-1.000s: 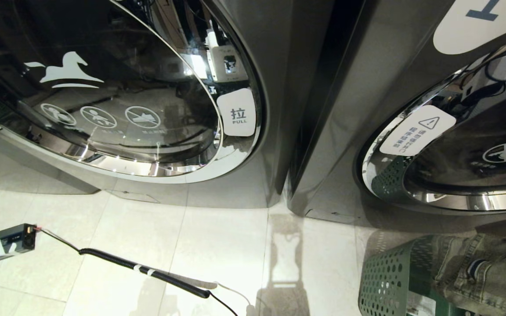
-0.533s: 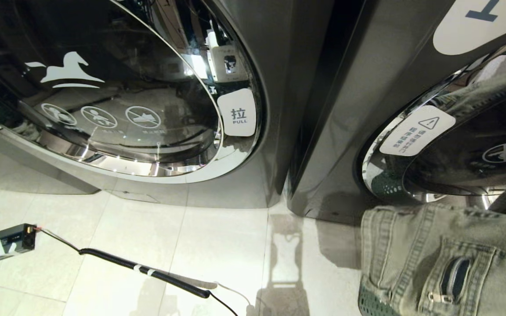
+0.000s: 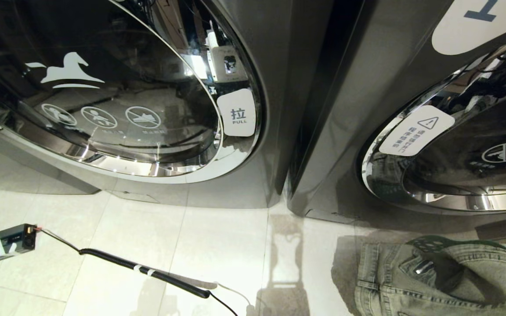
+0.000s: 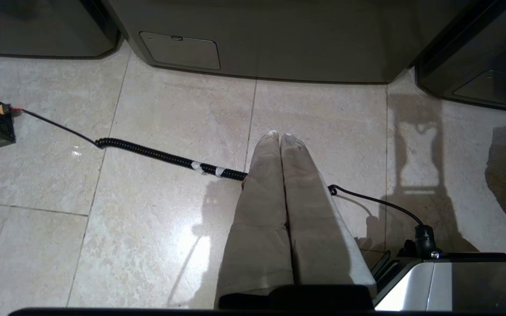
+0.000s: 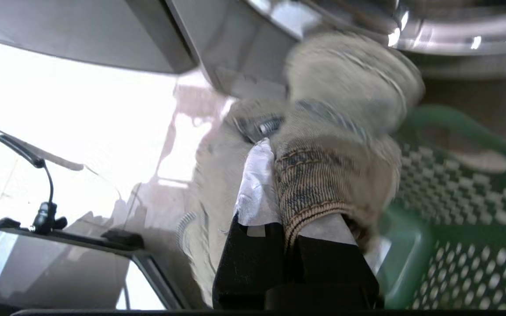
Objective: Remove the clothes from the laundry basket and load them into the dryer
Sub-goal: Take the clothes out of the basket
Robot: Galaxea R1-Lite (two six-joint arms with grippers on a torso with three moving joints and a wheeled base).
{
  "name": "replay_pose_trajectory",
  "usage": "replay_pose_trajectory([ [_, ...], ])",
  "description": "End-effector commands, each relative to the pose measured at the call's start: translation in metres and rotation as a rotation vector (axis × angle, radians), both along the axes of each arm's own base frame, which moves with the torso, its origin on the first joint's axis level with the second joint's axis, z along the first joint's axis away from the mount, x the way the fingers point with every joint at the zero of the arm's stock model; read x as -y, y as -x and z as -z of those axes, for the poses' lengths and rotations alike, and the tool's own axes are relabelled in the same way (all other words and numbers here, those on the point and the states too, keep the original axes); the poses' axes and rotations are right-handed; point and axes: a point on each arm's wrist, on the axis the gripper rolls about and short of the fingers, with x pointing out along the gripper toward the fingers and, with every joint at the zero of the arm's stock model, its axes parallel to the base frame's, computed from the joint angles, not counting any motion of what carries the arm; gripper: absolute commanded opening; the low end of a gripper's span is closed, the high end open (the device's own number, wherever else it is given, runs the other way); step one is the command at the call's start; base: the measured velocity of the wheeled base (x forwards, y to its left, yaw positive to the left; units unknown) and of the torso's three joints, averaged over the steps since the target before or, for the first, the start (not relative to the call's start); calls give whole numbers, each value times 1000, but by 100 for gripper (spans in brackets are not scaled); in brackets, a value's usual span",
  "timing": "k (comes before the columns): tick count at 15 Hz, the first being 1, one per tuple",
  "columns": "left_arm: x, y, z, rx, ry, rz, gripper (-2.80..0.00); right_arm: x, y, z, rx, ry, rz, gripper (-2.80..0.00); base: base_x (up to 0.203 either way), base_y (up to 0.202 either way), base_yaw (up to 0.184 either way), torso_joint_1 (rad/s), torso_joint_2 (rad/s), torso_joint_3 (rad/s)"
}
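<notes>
The right end effector (image 5: 279, 175) is pinching a fold of the washed-out green jeans (image 5: 336, 131), its taped fingers (image 5: 255, 188) pressed together on the cloth just above the green perforated laundry basket (image 5: 446, 228). In the head view the jeans (image 3: 437, 281) are spread over the basket, covering nearly all of it so that only a sliver of green rim (image 3: 426, 241) shows, on the tiled floor (image 3: 191, 245) directly in front of the right-hand machine. That machine, the dryer (image 3: 367, 87), has its round door (image 3: 468, 162) closed, with a white warning label (image 3: 416, 130) on the glass. The machine to its left (image 3: 253, 52) is also closed and carries a white pull tab (image 3: 237, 113) at the door's edge. The left end effector (image 4: 279, 140) hangs over bare floor away from the clothes, its two wrapped fingers (image 4: 262, 193) pressed together and holding nothing. A coiled black cable (image 3: 143, 268) runs across the floor from a small black box (image 3: 2, 242) at the floor's left edge.
</notes>
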Motion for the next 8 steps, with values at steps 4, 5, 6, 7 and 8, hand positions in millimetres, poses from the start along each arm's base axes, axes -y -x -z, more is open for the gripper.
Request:
replay_pose_trajectory([
  [4, 0, 0, 0, 0, -1, 0, -280, 3, -5, 17, -152, 11, 83, -280, 0, 0, 0, 0, 0, 0],
  [5, 0, 0, 0, 0, -1, 1, -280, 3, -1, 20, -161, 5, 111, -280, 0, 0, 0, 0, 0, 0],
  [6, 0, 0, 0, 1, 0, 1, -280, 3, 3, 21, -140, 3, 126, -280, 0, 0, 0, 0, 0, 0],
  [7, 0, 0, 0, 1, 0, 0, -280, 3, 6, 22, -102, 0, 129, -280, 0, 0, 0, 0, 0, 0],
  [8, 0, 0, 0, 0, 0, 0, -280, 3, 11, 23, -42, -5, 136, -280, 0, 0, 0, 0, 0, 0],
])
